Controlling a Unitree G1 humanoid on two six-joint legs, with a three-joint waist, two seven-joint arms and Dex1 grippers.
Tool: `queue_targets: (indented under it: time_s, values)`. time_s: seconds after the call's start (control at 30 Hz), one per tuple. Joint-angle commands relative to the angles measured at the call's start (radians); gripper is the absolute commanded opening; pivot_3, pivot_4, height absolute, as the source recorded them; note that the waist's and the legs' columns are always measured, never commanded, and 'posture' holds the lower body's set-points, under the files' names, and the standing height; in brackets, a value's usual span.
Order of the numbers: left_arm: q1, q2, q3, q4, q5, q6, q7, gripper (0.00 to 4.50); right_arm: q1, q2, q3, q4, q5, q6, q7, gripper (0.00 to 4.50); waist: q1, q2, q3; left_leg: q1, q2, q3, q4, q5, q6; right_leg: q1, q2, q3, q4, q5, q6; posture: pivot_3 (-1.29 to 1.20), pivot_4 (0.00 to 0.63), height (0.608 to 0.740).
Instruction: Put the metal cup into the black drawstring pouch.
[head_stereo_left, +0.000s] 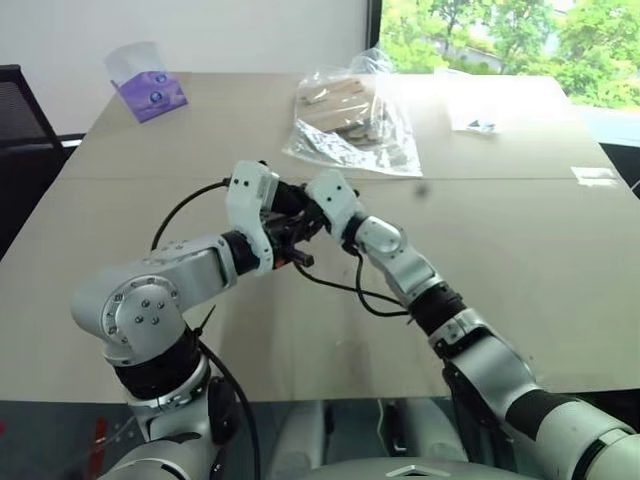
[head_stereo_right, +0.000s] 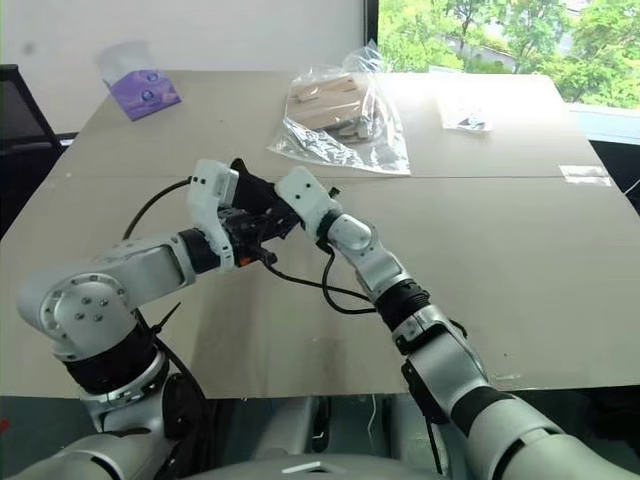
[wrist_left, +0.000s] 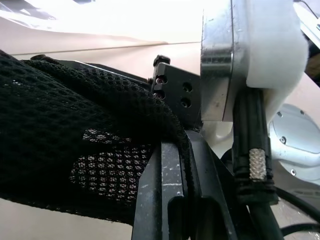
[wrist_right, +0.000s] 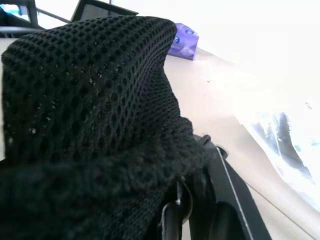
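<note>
I've got both grippers raised together above the bench (head_stereo_left: 520, 300): the left gripper (wrist_left: 172, 165) is clamped on the pouch (wrist_left: 70, 130) and the right gripper (wrist_right: 192, 200) pinches its mesh too. Through the weave I see pale glints, but I can't tell if that's the cup. Behind lie a bag of blocks (head_stereo_left: 350, 120) and a purple packet (head_stereo_left: 150, 92).

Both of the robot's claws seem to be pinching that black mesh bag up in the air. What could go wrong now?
The left gripper and right gripper each pinch only an edge of the black drawstring pouch, lifted off the table, so the mesh might slip free. A shiny patch glints through the mesh, maybe the metal cup; it could tumble out.
</note>
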Motion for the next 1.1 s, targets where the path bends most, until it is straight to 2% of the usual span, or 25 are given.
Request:
queue_targets:
  time_s: [0.03,0.07,0.1,0.13,0.2,0.27,0.37,0.6,0.73,0.77,0.8,0.87,0.97,1.1]
  values:
    - [-0.021,-0.046,-0.064,-0.101,-0.121,0.000,-0.069,0.00,-0.078,0.120,-0.033,0.029,0.008,0.036,-0.041,0.13,0.001,0.000,0.000,0.000,0.000,0.000,0.001,0.000,0.000,0.000,0.000,0.000,0.000,0.000,0.000,0.00,0.150,0.740]
    - [-0.020,-0.050,-0.067,-0.101,-0.120,-0.002,-0.067,0.00,-0.078,0.105,-0.002,0.031,-0.023,0.015,-0.040,0.13,-0.001,0.000,0.000,0.000,0.000,0.001,0.001,0.000,0.000,0.000,0.000,0.001,0.000,0.000,0.000,0.00,0.150,0.740]
    - [-0.018,-0.062,-0.068,-0.098,-0.120,-0.011,-0.066,0.00,-0.080,0.060,0.106,0.056,-0.149,-0.069,-0.054,0.13,-0.007,0.000,0.000,0.000,0.000,0.001,0.001,0.000,0.000,0.000,0.000,0.001,0.000,0.000,0.000,0.00,0.150,0.740]
    - [-0.017,-0.067,-0.069,-0.093,-0.119,-0.020,-0.066,0.00,-0.070,0.041,0.165,0.070,-0.210,-0.112,-0.039,0.13,-0.016,0.000,0.000,0.000,0.000,0.001,0.001,0.000,0.000,-0.001,0.001,0.001,0.001,0.000,0.000,0.00,0.150,0.740]
    - [-0.018,-0.071,-0.073,-0.084,-0.114,-0.034,-0.066,0.00,-0.055,0.023,0.220,0.077,-0.277,-0.168,-0.023,0.13,-0.015,0.000,0.000,0.000,0.000,0.003,-0.001,0.000,0.000,-0.003,0.002,0.001,0.001,0.000,0.000,0.00,0.150,0.740]
    - [-0.020,-0.068,-0.077,-0.074,-0.107,-0.049,-0.065,0.00,-0.041,0.029,0.210,0.064,-0.279,-0.175,0.005,0.13,-0.013,0.000,0.000,0.000,0.001,0.001,-0.001,0.001,-0.001,-0.003,0.002,0.001,0.001,0.000,0.000,0.00,0.150,0.740]
    - [-0.021,-0.080,-0.078,-0.067,-0.110,-0.066,-0.068,0.00,-0.035,0.076,0.114,0.043,-0.193,-0.074,0.010,0.13,-0.012,0.000,0.000,0.000,0.001,0.002,-0.001,0.001,-0.001,-0.003,0.001,0.001,0.001,0.000,0.000,0.00,0.150,0.740]
    - [-0.021,-0.093,-0.081,-0.046,-0.108,-0.103,-0.067,0.00,-0.065,0.092,0.038,0.012,-0.093,0.099,0.073,0.13,-0.011,0.000,0.000,-0.001,0.001,0.001,-0.001,0.001,-0.001,-0.002,0.001,0.001,0.001,0.000,0.000,0.00,0.150,0.740]
    - [-0.026,-0.097,-0.051,-0.008,-0.101,-0.120,-0.058,0.00,-0.062,0.043,0.075,-0.034,-0.139,0.118,0.083,1.37,-0.012,0.000,0.000,-0.001,0.001,0.001,-0.001,0.001,-0.001,-0.003,0.001,0.001,0.001,0.000,0.000,0.00,0.150,0.740]
    - [-0.029,-0.097,-0.040,0.006,-0.100,-0.123,-0.057,0.00,-0.060,0.028,0.077,-0.052,-0.147,0.128,0.085,1.91,-0.012,0.000,0.000,-0.001,0.001,0.001,-0.001,0.001,-0.001,-0.003,0.001,0.001,0.001,0.000,0.000,0.00,0.150,0.740]
    - [-0.031,-0.092,-0.027,0.024,-0.097,-0.128,-0.055,0.00,-0.056,0.010,0.075,-0.078,-0.153,0.141,0.087,2.25,-0.011,0.000,0.000,-0.001,0.001,0.001,-0.001,0.001,-0.001,-0.003,0.001,0.001,0.001,0.000,0.000,0.00,0.150,0.740]
    - [-0.028,-0.066,-0.011,0.061,-0.085,-0.142,-0.060,0.00,-0.040,-0.031,0.072,-0.155,-0.154,0.187,0.115,3.48,-0.010,0.000,0.000,-0.001,0.001,0.001,-0.001,0.001,-0.001,-0.003,0.001,0.001,0.001,0.000,0.000,0.00,0.150,0.740]
    - [-0.010,0.023,-0.018,0.136,-0.044,-0.192,-0.100,0.00,0.012,-0.135,0.087,-0.402,-0.122,0.340,0.224,4.47,-0.006,0.000,0.000,-0.002,0.000,0.001,-0.001,0.001,-0.001,-0.003,0.001,0.001,0.001,0.000,0.000,0.00,0.150,0.740]
    - [0.005,0.111,-0.065,0.224,-0.013,-0.283,-0.156,0.00,0.061,-0.238,0.074,-0.699,-0.045,0.557,0.293,4.47,-0.008,0.001,0.001,-0.003,0.000,-0.001,-0.001,0.001,-0.001,-0.004,0.001,0.000,0.000,0.000,0.000,0.00,0.150,0.740]
